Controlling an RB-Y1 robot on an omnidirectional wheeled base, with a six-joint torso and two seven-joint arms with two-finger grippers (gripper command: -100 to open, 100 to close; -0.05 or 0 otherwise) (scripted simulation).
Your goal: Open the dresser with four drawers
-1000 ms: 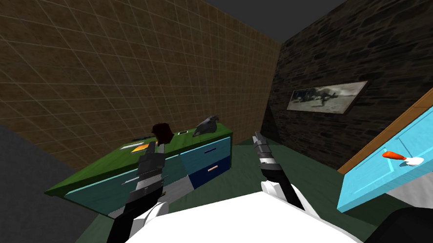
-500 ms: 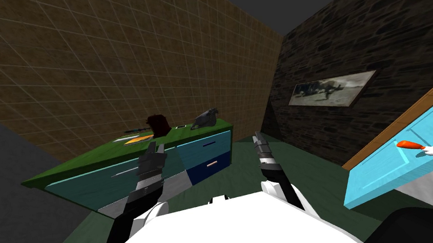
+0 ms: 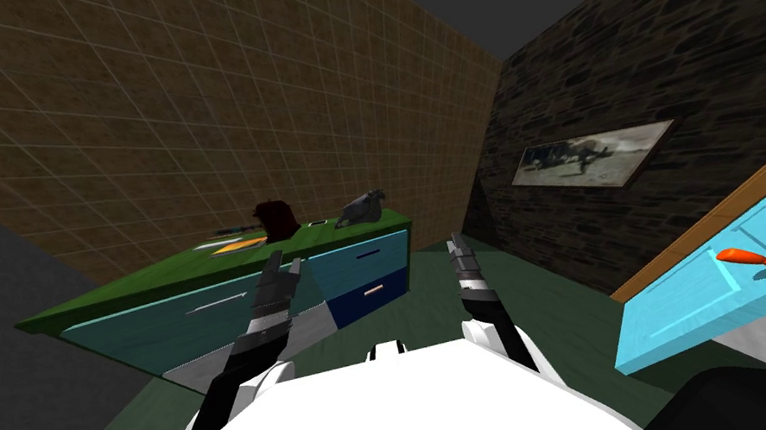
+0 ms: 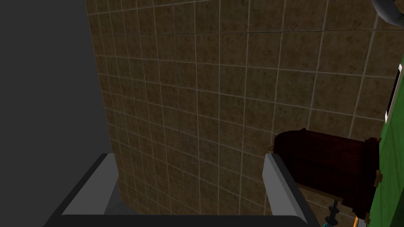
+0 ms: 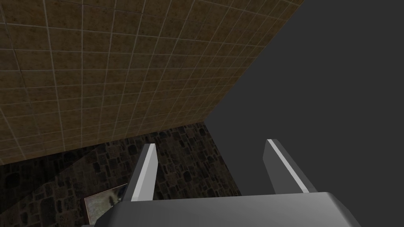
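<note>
Our view has swung over the last second, which is our own move. The dresser, green-topped with teal fronts and one dark blue drawer, now spreads wider across the left of the head view, against the brown tiled wall. The light blue panel at our right has slid toward the picture's edge. We judge the approach is under way and no drawer is pulled yet, as the fronts look flush.

Dark green floor lies open between the dresser's right end and the panel. The green top overhangs the fronts, an edge to stay under.

Our left arm has lifted and rolled. The left gripper hangs before the top's edge, fingers spread wide and empty, aimed past a dark red box at the wall. The right gripper hangs over the floor, fingers likewise apart and holding nothing. A long handle on the wide teal front shows near the left arm, though we cannot tell how far off in depth.
</note>
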